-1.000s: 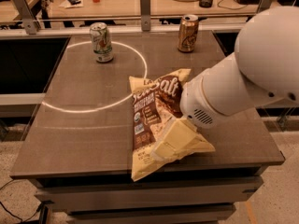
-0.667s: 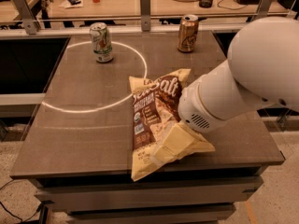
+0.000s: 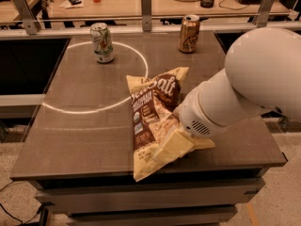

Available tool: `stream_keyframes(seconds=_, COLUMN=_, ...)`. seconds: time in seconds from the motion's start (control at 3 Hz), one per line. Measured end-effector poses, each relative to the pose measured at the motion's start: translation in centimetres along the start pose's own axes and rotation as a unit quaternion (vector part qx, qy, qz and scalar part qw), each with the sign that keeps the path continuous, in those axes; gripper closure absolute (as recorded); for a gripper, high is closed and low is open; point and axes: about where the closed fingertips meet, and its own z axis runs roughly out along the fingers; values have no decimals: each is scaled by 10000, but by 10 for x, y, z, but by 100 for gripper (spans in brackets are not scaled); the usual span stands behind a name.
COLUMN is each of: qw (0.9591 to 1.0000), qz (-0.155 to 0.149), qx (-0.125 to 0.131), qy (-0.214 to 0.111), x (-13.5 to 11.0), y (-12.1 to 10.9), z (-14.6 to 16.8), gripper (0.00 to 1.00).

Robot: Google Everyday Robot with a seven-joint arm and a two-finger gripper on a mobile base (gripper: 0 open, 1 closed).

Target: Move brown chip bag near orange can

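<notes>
My fingers [image 3: 175, 144] are down at the near end of the bag [image 3: 151, 111], right where my arm [image 3: 235, 93] meets the pale crinkled foil. My wrist housing blocks the view, so I cannot tell whether they are apart or clamped on the bag.

Over the last second my wrist has sunk a little lower. The bag itself has shifted slightly to the left. It lies flat on the desk [image 3: 84, 126], lengthwise from the near edge toward the middle, its near end just over the desk's front lip. The orange can [image 3: 189, 33] stands upright at the far edge, well apart from the bag. The green can [image 3: 102, 42] stands to its left, also untouched.

I judge from this that I am settling into the grasp, and the carry has not begun. The bag is no nearer the orange can than it was.

Next I need a firm hold, a small lift, and a push away toward the far right. The foil looks slippery and slack, so a shallow pinch could slide off. The bag is also far bigger than the can, and a careless swing could tip it.
</notes>
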Motion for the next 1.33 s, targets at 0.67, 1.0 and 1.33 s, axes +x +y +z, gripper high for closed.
stream_keyframes(seconds=0.67, qw=9999, qz=65, qx=63, qy=45, x=3, y=-3, z=-2, gripper=88)
stream_keyframes(seconds=1.0, qw=9980, qz=388, qx=467, qy=191, x=21, y=-33, z=-17, gripper=100)
stream_keyframes(seconds=1.33, qw=9888, qz=896, qx=1073, qy=521, x=60, y=-76, z=-49, gripper=100)
